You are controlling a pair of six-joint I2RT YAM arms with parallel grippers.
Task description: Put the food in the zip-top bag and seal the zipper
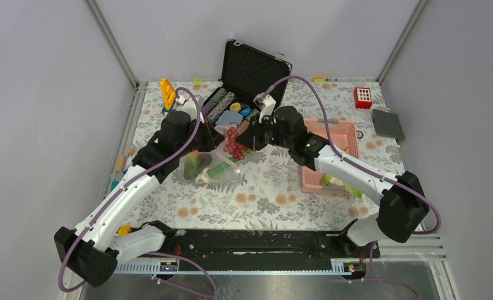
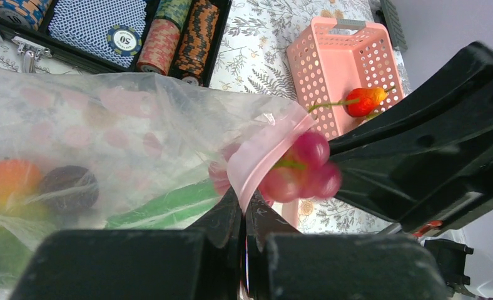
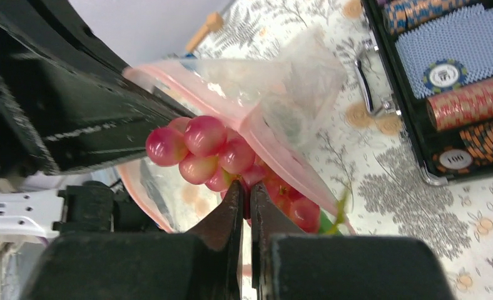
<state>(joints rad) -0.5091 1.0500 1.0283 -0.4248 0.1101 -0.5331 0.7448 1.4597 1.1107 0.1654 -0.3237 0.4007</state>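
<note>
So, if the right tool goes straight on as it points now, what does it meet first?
Probably the pink-edged mouth of the bag, just beyond the grapes it holds; depth is unclear.

The zipper [image 2: 263,150] hides part of the grapes [image 2: 319,178], and the bag [image 2: 137,125] runs off the left edge

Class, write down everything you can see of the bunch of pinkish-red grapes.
The bunch of glossy pinkish-red plastic grapes is a tight cluster of round beads with a green stem. The right hand pinches it, holding it aloft at the mouth of the clear floppy plastic bag, against the bag's pale-pink strip, which the left hand grips. It is not yet fully inside.
</note>
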